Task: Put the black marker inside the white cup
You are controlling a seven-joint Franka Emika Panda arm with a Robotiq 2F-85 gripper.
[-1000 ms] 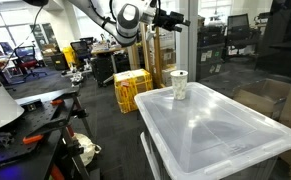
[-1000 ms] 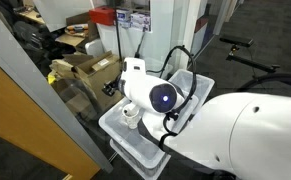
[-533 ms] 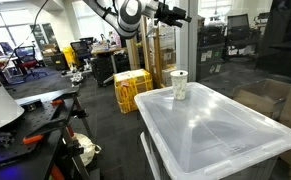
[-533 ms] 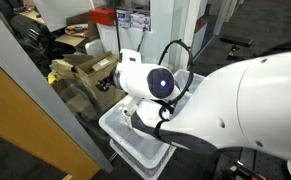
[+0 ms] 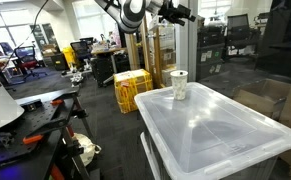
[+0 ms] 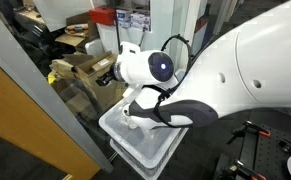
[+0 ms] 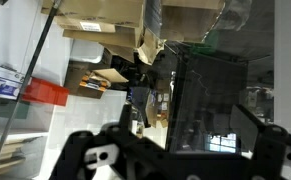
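The white cup [image 5: 179, 85] stands upright on the far corner of a translucent plastic bin lid [image 5: 215, 125]. The black marker shows in no view; I cannot tell whether it is inside the cup. My gripper [image 5: 185, 13] is high above the cup, near the top edge of an exterior view, well clear of it. In the wrist view the gripper [image 7: 180, 135] is open with nothing between the fingers [image 7: 253, 130], and it looks out across the room, not at the cup. In an exterior view the arm [image 6: 185, 80] hides part of the cup.
The bin [image 6: 145, 150] stands beside a glass partition [image 5: 270, 50] and a white pillar [image 5: 187, 45]. Yellow crates [image 5: 131, 90] sit on the floor behind it. Cardboard boxes [image 6: 85, 70] lie beyond the bin. A workbench with tools [image 5: 25, 120] is nearby.
My arm has risen and swung away from the cup, so the gripper is now higher. The cup has not moved.
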